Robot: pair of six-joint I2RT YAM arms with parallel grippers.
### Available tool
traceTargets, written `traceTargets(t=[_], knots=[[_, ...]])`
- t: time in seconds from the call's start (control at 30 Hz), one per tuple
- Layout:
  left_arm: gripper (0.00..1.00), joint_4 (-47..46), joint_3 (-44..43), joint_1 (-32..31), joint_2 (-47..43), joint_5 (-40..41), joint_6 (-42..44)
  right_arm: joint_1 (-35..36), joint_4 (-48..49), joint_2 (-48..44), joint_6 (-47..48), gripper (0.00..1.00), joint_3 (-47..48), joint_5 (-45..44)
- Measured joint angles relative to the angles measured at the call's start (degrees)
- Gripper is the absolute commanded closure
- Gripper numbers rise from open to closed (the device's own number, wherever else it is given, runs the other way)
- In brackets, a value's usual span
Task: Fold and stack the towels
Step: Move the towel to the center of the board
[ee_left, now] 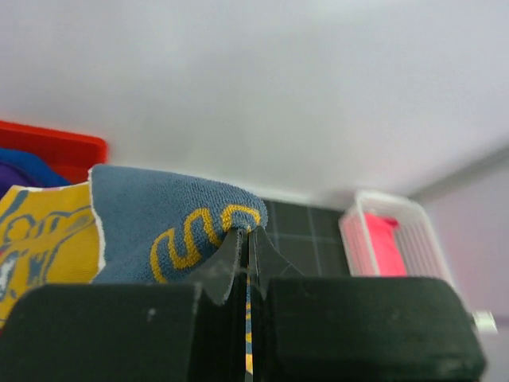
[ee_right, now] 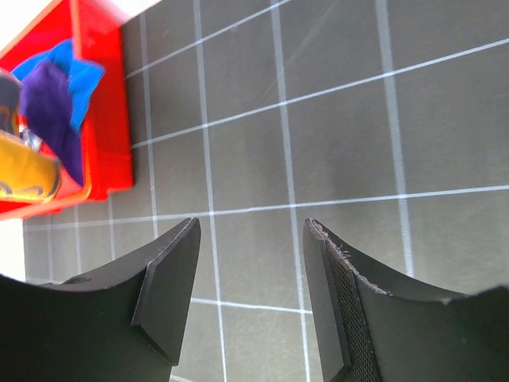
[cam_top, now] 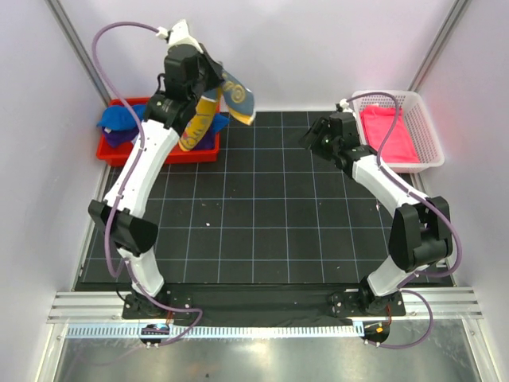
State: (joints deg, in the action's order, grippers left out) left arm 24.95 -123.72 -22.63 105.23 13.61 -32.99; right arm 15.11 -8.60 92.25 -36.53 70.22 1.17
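Currently | patterned towel (cam_top: pixel 208 111): 1, hanging from clenched left gripper (ee_left: pixel 248 235) over red bin (cam_top: pixel 111 157) | in bin: blue towel (cam_top: pixel 115 118), purple towel (cam_top: pixel 119 137) | white basket (cam_top: pixel 429 139): 1 pink towel (cam_top: pixel 386 131) | right gripper (ee_right: pixel 250 278): released, empty

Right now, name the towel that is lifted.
The blue-and-yellow towel, hanging pinched in the left gripper; the others lie in the red bin or the white basket.

You have no legible text, label, brand or number in any of the views. The nearest thing is the blue and yellow towel (ee_left: pixel 159 215), where yellow looping curls on the blue cloth and blue outlines on the yellow part could pass for lettering. They are too blurred and folded for you to read them as any word.
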Motion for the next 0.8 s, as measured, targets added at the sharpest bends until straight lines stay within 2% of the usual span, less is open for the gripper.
traceTargets(t=[0.13,0.3,0.43,0.57,0.6,0.7,0.77,0.8], knots=[[1.00,-0.7,9.6,-5.6,-5.1,-6.6,-0.1,-2.2,-3.2,-1.2,0.3,0.38,0.8,-3.1],[1.00,-1.2,26.1,-17.1,-8.6,-11.4,-1.9,-6.1,-6.4,-4.0,0.5,0.38,0.8,-6.0],[1.00,-0.6,39.8,-27.5,-8.9,-12.8,-4.6,-6.7,-7.3,-6.6,0.7,0.37,0.3,-6.6],[0.99,0.9,49.0,-35.6,-10.4,-12.6,-8.3,-6.2,-7.5,-7.5,1.2,0.37,-0.8,-5.6],[0.97,1.4,50.8,-37.5,-11.5,-12.5,-9.1,-5.9,-7.7,-7.2,1.7,0.37,-0.8,-5.1],[0.66,2.7,53.3,-40.0,-15.4,-10.7,-11.5,-4.6,-7.9,-5.6,3.4,0.37,-0.4,-3.8],[0.56,3.0,53.4,-39.8,-18.3,-7.7,-12.4,-3.1,-8.5,-3.0,4.7,0.37,0.8,-2.8],[0.55,3.1,53.3,-39.4,-20.0,-5.7,-12.8,-2.0,-9.1,-1.0,5.4,0.37,2.1,-2.5]])
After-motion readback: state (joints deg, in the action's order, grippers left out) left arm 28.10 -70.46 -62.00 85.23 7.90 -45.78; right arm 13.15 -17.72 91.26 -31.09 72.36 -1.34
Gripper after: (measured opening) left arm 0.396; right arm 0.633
